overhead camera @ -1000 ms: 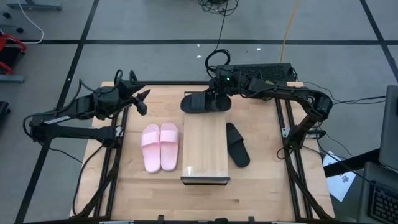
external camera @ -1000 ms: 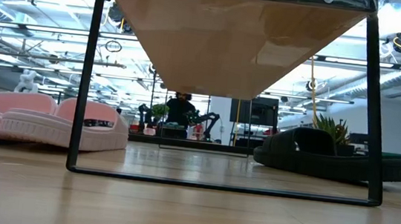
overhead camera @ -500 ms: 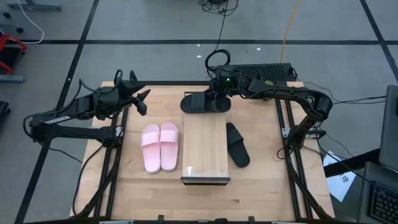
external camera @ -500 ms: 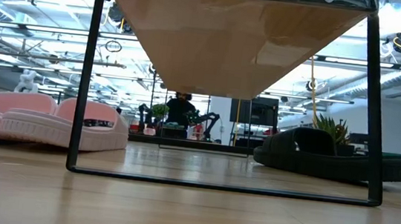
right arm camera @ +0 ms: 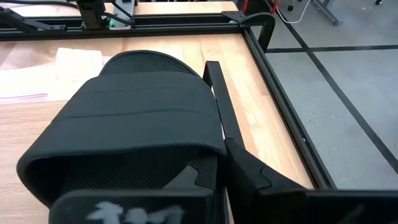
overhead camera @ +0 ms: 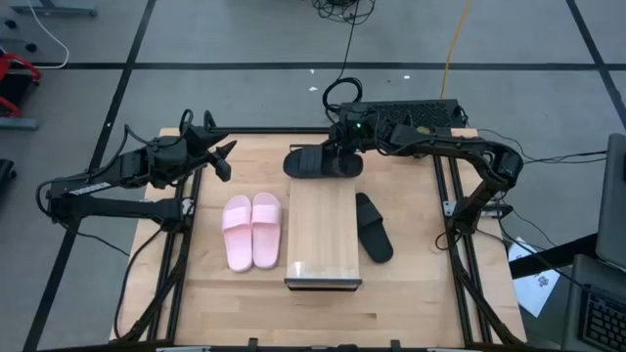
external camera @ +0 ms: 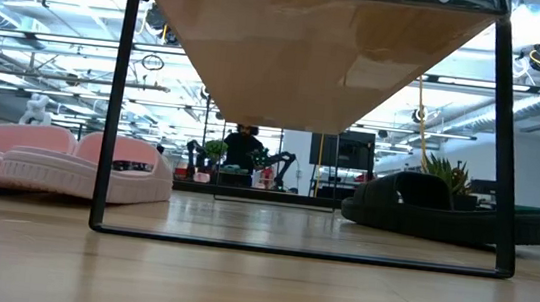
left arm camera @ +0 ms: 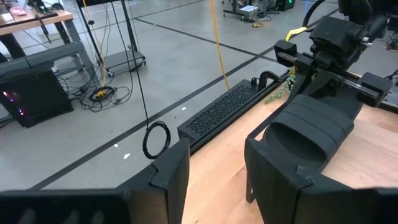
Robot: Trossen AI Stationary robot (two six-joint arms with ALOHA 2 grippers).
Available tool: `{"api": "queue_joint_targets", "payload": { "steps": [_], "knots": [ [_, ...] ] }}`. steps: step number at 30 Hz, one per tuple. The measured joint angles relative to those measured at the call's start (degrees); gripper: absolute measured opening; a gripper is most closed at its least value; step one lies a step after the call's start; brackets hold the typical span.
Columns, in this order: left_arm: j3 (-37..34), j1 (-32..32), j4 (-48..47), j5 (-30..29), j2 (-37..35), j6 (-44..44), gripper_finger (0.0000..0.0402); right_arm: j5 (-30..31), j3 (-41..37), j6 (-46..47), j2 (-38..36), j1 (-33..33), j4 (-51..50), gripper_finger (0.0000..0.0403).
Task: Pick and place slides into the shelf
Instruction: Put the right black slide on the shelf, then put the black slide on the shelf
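Now | black slide (overhead camera: 321,161): wide ribbed strap | right tool (overhead camera: 339,154) pinching it | left tool (overhead camera: 217,156) spread

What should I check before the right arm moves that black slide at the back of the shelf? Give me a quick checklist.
1. Right gripper at the back black slide: ok, one finger sits beside the strap in the right wrist view.
2. Firm grip: cannot tell.
3. Shelf top bare: no, the black slide lies across its back end.
4. Left gripper away from the shelf: ok, open, at the table's back-left.
5. Pink slides and other black slide off the shelf: ok, on the table beside it.
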Motion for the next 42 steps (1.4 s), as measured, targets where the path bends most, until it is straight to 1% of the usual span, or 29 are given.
{"api": "queue_joint_targets", "payload": {
  "steps": [10,13,30,36,42],
  "knots": [
    [0.0,0.0,0.0,0.0,0.0,0.0,0.0157,0.4,0.0,-0.5,0.0,0.8,-0.6,0.0041],
    [0.0,0.0,0.0,0.2,0.0,0.0,0.0157,1.8,0.0,-0.6,0.0,0.7,-1.8,0.0049],
    [0.0,0.0,0.0,0.5,0.0,0.0,0.0157,1.7,0.0,0.2,-0.1,0.8,-2.5,0.0102],
    [0.0,0.0,0.0,0.5,0.0,0.0,0.0157,1.8,0.0,0.8,-1.3,0.8,-5.0,0.0121],
    [0.0,0.0,0.0,0.6,0.1,0.0,0.0157,2.1,-0.1,-0.3,-4.3,0.7,-8.0,0.0128]
  ]
}}
